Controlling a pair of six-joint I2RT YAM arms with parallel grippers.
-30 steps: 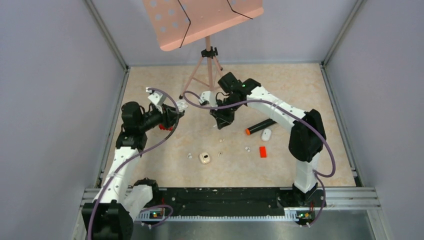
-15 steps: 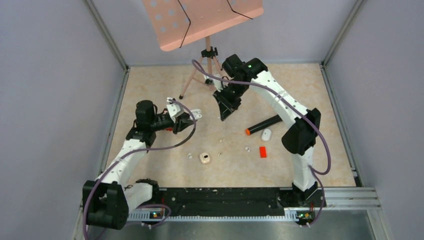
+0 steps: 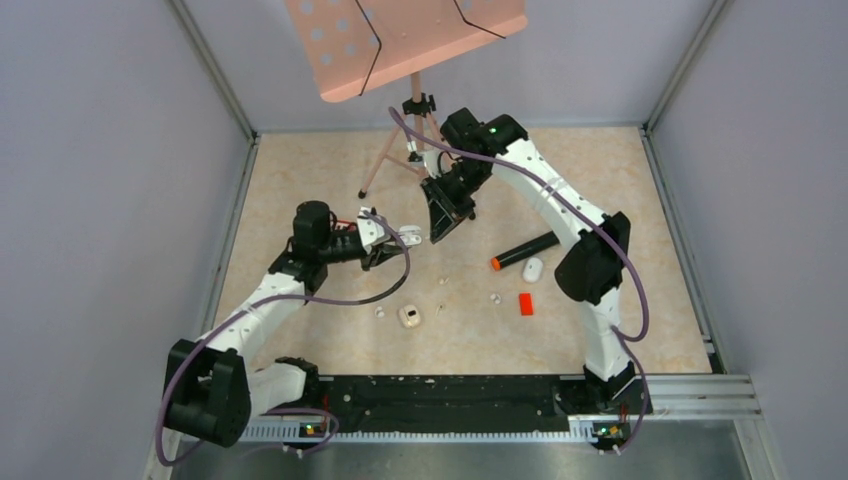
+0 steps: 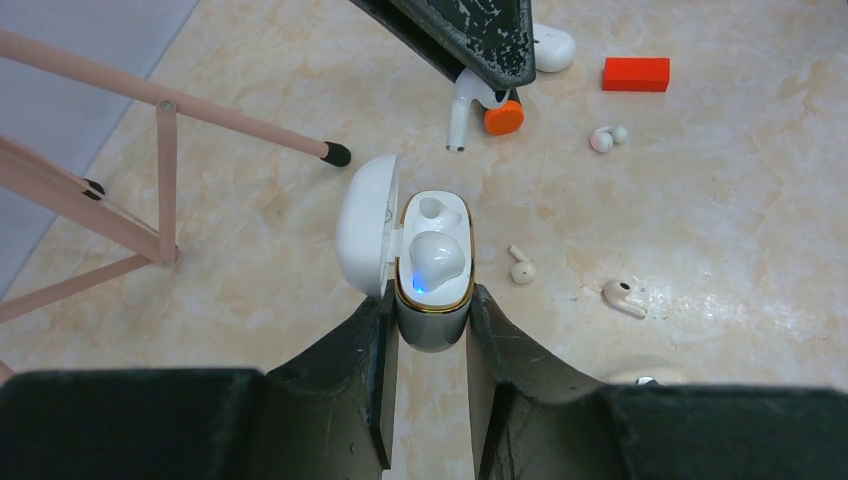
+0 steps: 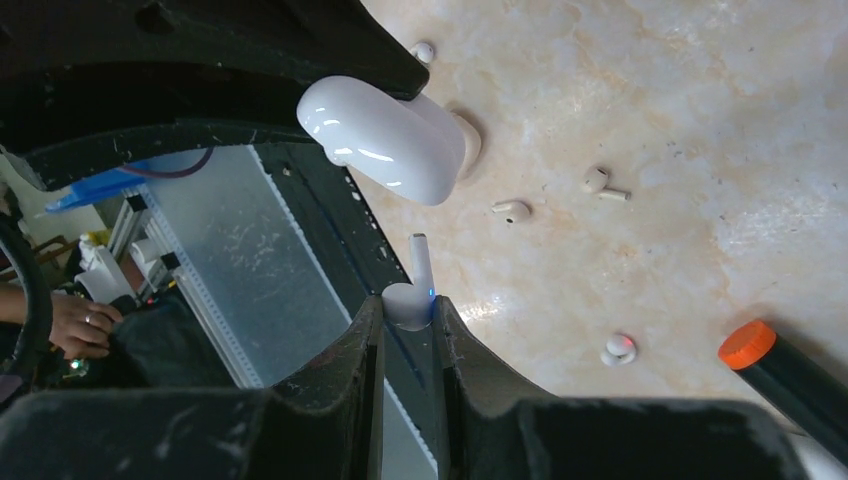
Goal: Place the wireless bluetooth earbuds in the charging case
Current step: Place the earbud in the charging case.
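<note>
Squeezing the open charging case (image 4: 432, 325) tight in the left claw (image 4: 431, 298), up off the surface (image 4: 720, 200), with the lid (image 4: 365, 235) flipped out to one side. Can see one white earbud (image 4: 437, 258) tucked in the near pocket (a tiny blue light glowing just under it) and the far pocket (image 4: 435, 208) open. Pinching a stemmed earbud (image 5: 410, 295) in the right claw (image 5: 407, 306), with the stem poking out past the tips. Hanging that earbud just past the far end of the open case, close but not touching.

Moved a lot since a second ago. Swung the left claw from the left side in toward the middle, and a bit farther than half a second ago. Lifted the right claw a bit and turned it, staying over nearly the same spot. Same tight hold on both things the whole time.

Left alone on the surface, same spots as before: a few loose earbuds (image 4: 622, 296), a closed white case (image 3: 532, 268), a closed cream case (image 3: 409, 317) with a small dark window, a red block (image 3: 525, 303) and a black marker (image 3: 525, 250) with an orange cap. Same for the pink music stand (image 3: 400, 40) at the back.
</note>
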